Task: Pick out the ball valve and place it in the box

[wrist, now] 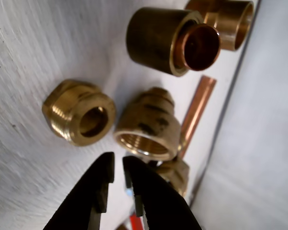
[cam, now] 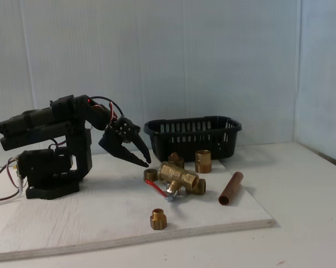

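Note:
The ball valve point(cam: 178, 177) lies mid-board in the fixed view, a brass body with a red lever point(cam: 154, 187) pointing left. In the wrist view its threaded end point(wrist: 146, 129) faces me, and a sliver of red lever point(wrist: 136, 223) shows by the right finger. My gripper point(cam: 146, 162) hangs just left of the valve and slightly above it, touching nothing. Its black fingers point(wrist: 94, 191) stand a narrow gap apart, nothing between them, tips point(wrist: 118, 159) just short of the valve's end. The box point(cam: 193, 133), a black slotted basket, sits behind the valve.
A hex brass fitting point(wrist: 79, 112) lies left of the valve's end. More brass fittings point(cam: 202, 161) stand before the basket, and a small one point(cam: 158, 218) sits near the board's front edge. A copper pipe point(cam: 230, 188) lies to the right. The arm's base point(cam: 51, 167) is at the left.

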